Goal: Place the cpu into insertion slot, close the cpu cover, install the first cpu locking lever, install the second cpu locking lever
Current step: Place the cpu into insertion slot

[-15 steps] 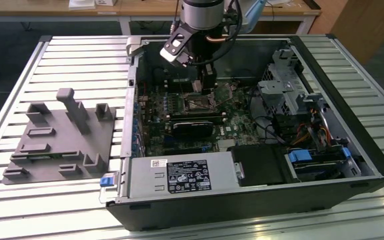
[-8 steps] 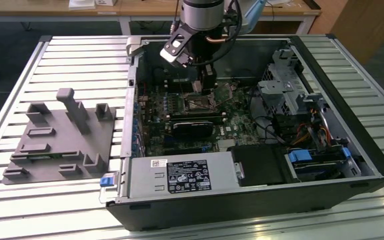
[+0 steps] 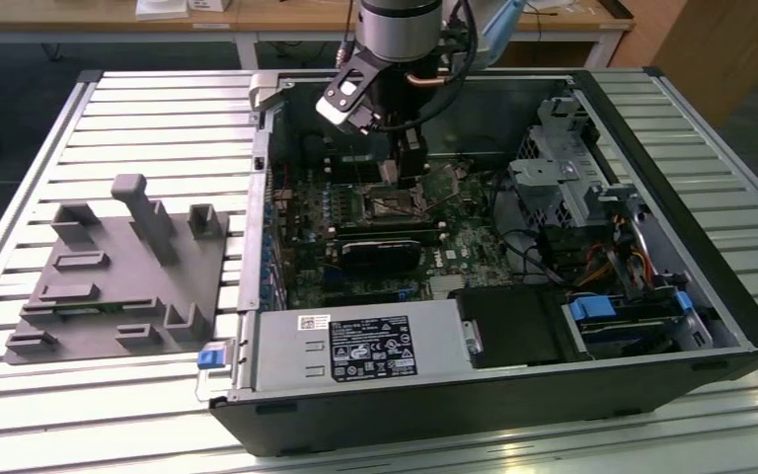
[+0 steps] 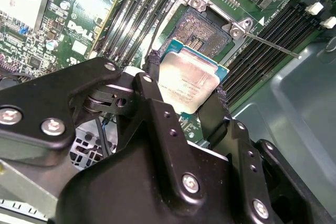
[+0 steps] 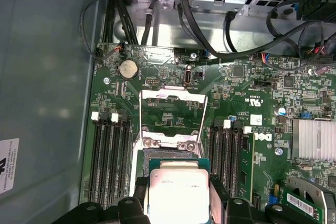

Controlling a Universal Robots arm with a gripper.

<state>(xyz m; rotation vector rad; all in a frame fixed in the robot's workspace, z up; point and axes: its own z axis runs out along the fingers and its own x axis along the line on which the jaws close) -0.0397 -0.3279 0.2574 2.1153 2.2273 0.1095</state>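
Observation:
My gripper (image 4: 186, 77) is shut on the cpu (image 4: 190, 88), a square chip with a silver-tan top, held by two opposite edges between the black fingers (image 4: 153, 72). It hangs just above the insertion slot (image 4: 202, 30), whose dark centre lies open. In the first wrist view the cpu (image 5: 176, 195) covers part of the slot (image 5: 167, 154), and the cpu cover (image 5: 172, 94) is swung back open beyond it. A thin metal lever (image 4: 270, 44) sticks out beside the slot. In the exterior view the gripper (image 3: 406, 163) is low inside the case, over the slot (image 3: 390, 206).
The open computer case (image 3: 695, 326) lies on a slatted table (image 3: 155, 109). Long black memory slots (image 5: 107, 156) flank the socket on both sides. Cables (image 5: 231, 51) and a drive cage (image 3: 564, 168) stand nearby. A grey fixture block (image 3: 115, 272) sits at the exterior view's left.

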